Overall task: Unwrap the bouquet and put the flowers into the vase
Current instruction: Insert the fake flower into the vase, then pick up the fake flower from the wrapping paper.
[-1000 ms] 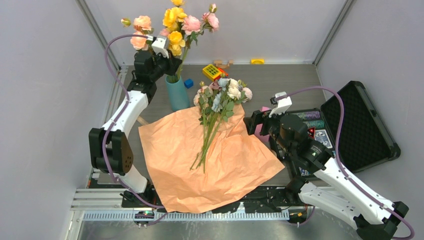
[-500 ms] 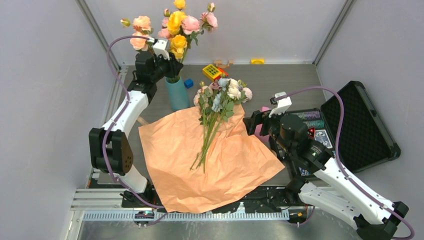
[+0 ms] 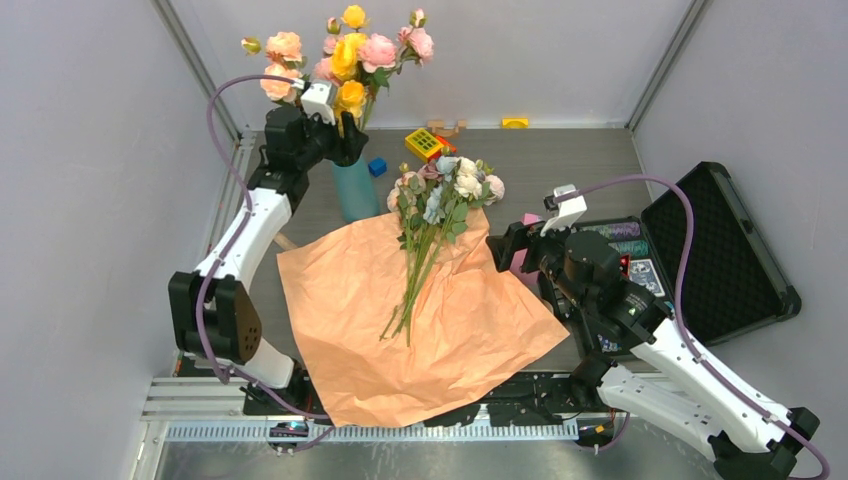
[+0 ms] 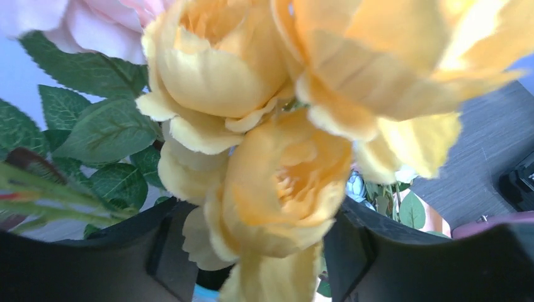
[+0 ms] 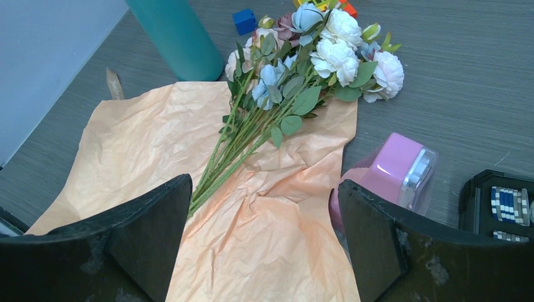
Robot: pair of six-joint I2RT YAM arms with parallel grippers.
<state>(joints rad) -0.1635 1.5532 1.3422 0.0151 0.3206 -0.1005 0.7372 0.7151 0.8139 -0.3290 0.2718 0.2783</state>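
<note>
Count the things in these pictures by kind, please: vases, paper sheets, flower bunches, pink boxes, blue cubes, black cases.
Vase: 1
Paper sheet: 1
Flower bunches: 2 (roses in the vase, small flowers on the sheet)
Pink box: 1
Blue cube: 1
Black case: 1
Total: 7

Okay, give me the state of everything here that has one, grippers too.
vase: upright, holding tall roses
wrapping paper: unfolded, spread flat
flowers: loose, lying on the paper
black case: lid open
left gripper: open, yellow roses between its fingers
right gripper: open, empty, above the paper
</note>
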